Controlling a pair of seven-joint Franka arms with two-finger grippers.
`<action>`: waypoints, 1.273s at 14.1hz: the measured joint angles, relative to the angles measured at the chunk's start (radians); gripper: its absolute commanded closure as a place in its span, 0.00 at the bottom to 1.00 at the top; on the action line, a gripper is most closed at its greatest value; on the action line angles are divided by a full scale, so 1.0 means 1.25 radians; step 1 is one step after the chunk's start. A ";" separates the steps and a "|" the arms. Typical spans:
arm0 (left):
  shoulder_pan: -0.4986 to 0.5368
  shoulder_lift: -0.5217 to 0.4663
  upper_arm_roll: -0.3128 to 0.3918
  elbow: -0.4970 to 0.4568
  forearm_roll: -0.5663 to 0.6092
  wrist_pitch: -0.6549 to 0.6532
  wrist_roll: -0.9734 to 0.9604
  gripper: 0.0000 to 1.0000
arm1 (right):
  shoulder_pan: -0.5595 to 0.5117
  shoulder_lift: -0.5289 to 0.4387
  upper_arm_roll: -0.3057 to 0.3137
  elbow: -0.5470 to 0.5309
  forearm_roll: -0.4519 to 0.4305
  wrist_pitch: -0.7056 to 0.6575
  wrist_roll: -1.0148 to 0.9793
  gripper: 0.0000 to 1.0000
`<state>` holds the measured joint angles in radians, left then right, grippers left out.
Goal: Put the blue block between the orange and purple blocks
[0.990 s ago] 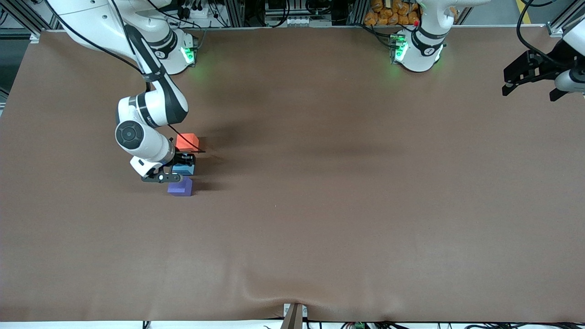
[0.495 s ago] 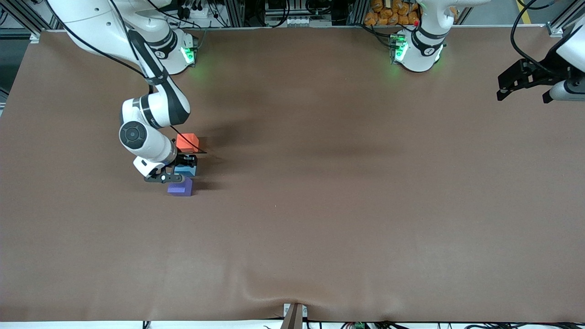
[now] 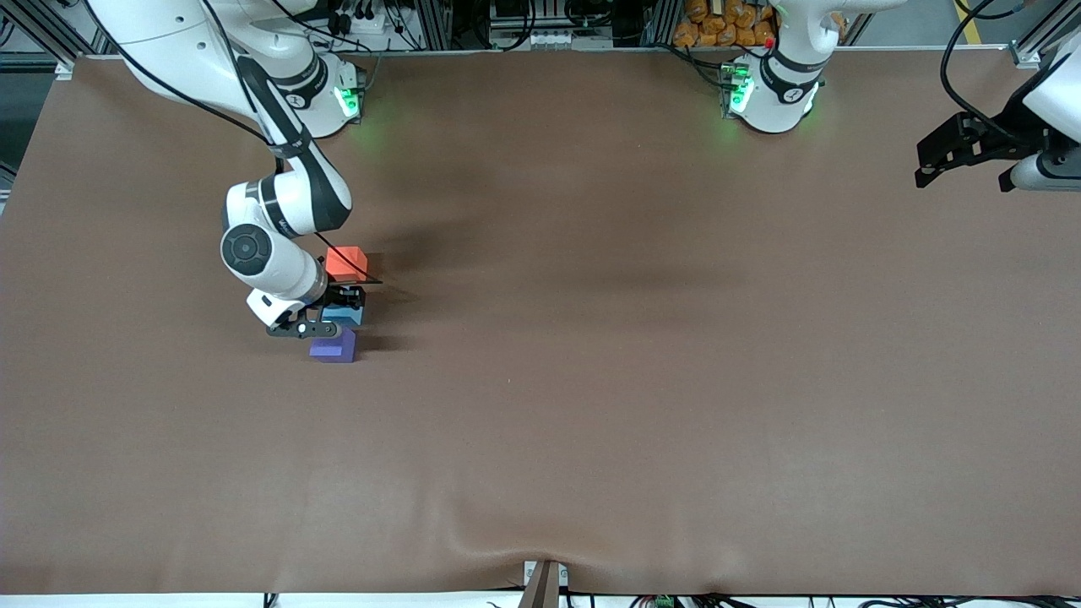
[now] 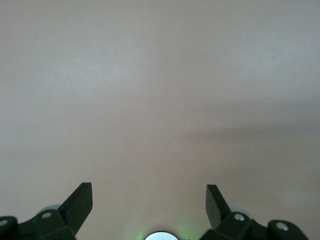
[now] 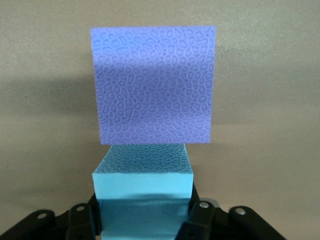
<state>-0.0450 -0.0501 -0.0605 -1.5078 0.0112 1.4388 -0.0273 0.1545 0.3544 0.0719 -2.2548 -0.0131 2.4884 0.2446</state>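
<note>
The blue block (image 3: 346, 317) is between the orange block (image 3: 344, 260) and the purple block (image 3: 334, 346), in a row at the right arm's end of the table. My right gripper (image 3: 338, 311) is opening to let go of the blue block, low at the table. In the right wrist view the fingers (image 5: 197, 215) are at both sides of the blue block (image 5: 142, 175), with the purple block (image 5: 154, 85) close to it. The orange block is out of that view. My left gripper (image 3: 958, 156) is open and empty in the air over the left arm's end; its wrist view (image 4: 148, 192) shows only bare cloth.
The brown table cloth (image 3: 591, 380) has a fold at its front edge near a small bracket (image 3: 545, 583). The arm bases (image 3: 773, 97) stand along the back edge.
The right arm shifted slightly with the blue block staying between the other two. The left gripper drifted a little toward the middle of the table.
</note>
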 measured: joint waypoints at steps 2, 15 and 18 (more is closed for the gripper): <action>0.000 0.000 0.000 0.001 0.000 0.000 0.000 0.00 | -0.001 -0.001 -0.001 0.007 0.000 -0.026 0.001 0.00; 0.004 0.002 0.003 0.003 0.000 0.000 0.000 0.00 | -0.084 -0.043 -0.023 0.713 0.098 -0.710 -0.022 0.00; 0.004 0.003 0.003 0.003 0.000 0.000 0.000 0.00 | -0.156 -0.043 -0.030 0.817 0.097 -0.810 -0.035 0.00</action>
<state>-0.0403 -0.0459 -0.0566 -1.5039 0.0112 1.4389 -0.0278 -0.0399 0.3005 0.0344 -1.2330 0.1086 1.4755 0.2004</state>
